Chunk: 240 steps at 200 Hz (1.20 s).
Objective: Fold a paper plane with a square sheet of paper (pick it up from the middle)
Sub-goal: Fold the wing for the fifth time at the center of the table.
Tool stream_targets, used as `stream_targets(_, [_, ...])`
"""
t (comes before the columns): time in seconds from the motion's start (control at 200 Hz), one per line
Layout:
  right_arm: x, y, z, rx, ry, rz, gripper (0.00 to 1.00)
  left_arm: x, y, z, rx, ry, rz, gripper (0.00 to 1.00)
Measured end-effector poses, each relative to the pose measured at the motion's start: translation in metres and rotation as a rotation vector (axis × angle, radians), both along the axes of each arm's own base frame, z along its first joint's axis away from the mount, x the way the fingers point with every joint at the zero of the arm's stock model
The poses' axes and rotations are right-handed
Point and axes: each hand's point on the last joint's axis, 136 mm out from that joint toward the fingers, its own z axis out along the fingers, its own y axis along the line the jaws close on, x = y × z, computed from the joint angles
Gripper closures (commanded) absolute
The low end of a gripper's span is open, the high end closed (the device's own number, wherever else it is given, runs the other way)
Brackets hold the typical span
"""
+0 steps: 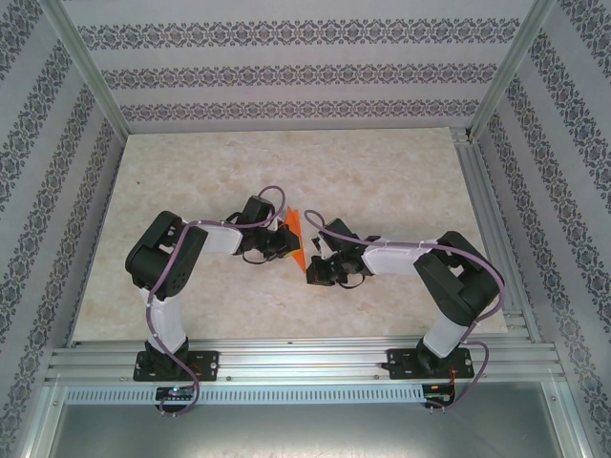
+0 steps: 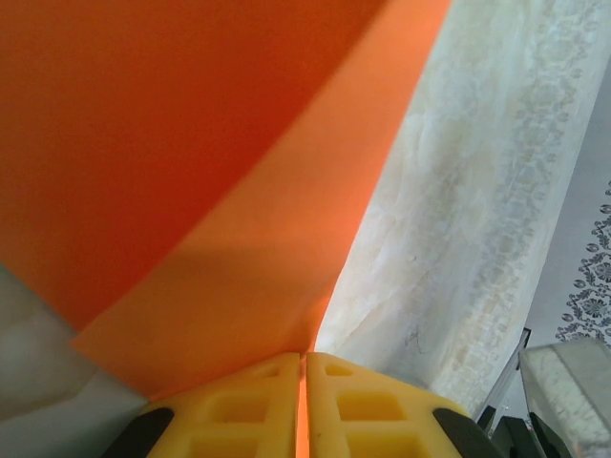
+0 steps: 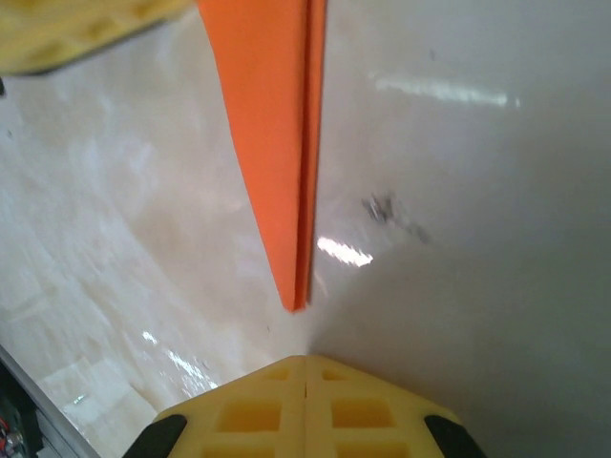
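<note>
The square sheet of paper is folded into a narrow, pointed orange paper plane (image 1: 297, 240) that stands on edge above the table's middle. My left gripper (image 1: 284, 239) is shut on it; in the left wrist view a strip of orange shows between the closed yellow fingers (image 2: 248, 410), and the paper (image 2: 191, 172) fans out ahead of them. My right gripper (image 1: 314, 271) is shut with nothing in it. In the right wrist view the plane's tip (image 3: 296, 301) points toward the closed right gripper, a short gap ahead of it. The crease runs along its right side.
The marble-patterned table (image 1: 382, 181) lies under both arms. Patterned walls enclose it on three sides. Aluminium rails (image 1: 305, 358) run along the near edge and a frame rail (image 1: 482, 205) along the right side. A left fingertip (image 3: 76, 29) shows at the right wrist view's upper left.
</note>
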Motion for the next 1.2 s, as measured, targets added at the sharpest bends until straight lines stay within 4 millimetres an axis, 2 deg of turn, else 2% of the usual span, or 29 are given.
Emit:
stream_targets(0.1, [0.004,0.000,0.010,0.019,-0.014,-0.017,0.93,0.000,0.000,0.000,0.000,0.000,0.000,0.87])
stream_targets(0.295, [0.035,0.005,0.028,0.111,-0.071,-0.100,0.93,0.000,0.000,0.000,-0.001,0.001,-0.001,0.87])
stream_targets(0.525, [0.048,0.023,0.009,0.168,-0.031,-0.122,0.93,0.003,-0.002,0.000,-0.004,-0.001,-0.003,0.87])
stream_targets(0.639, [0.048,0.024,-0.001,0.163,-0.013,-0.128,0.94,0.003,-0.002,0.001,-0.006,0.000,-0.004,0.86])
stream_targets(0.814, [0.047,0.023,-0.002,0.167,-0.014,-0.127,0.96,0.003,-0.003,0.002,-0.006,0.002,-0.005,0.85])
stream_targets(0.969, [0.047,0.021,-0.003,0.194,-0.023,-0.127,0.96,0.008,-0.007,0.005,-0.004,0.006,-0.013,0.77])
stream_targets(1.124, [0.047,0.020,-0.002,0.216,-0.027,-0.125,0.97,0.013,-0.016,0.008,-0.020,0.016,-0.032,0.73])
stream_targets(1.199, [0.048,0.020,-0.002,0.222,-0.025,-0.125,0.97,0.015,-0.019,0.010,-0.022,0.019,-0.038,0.68])
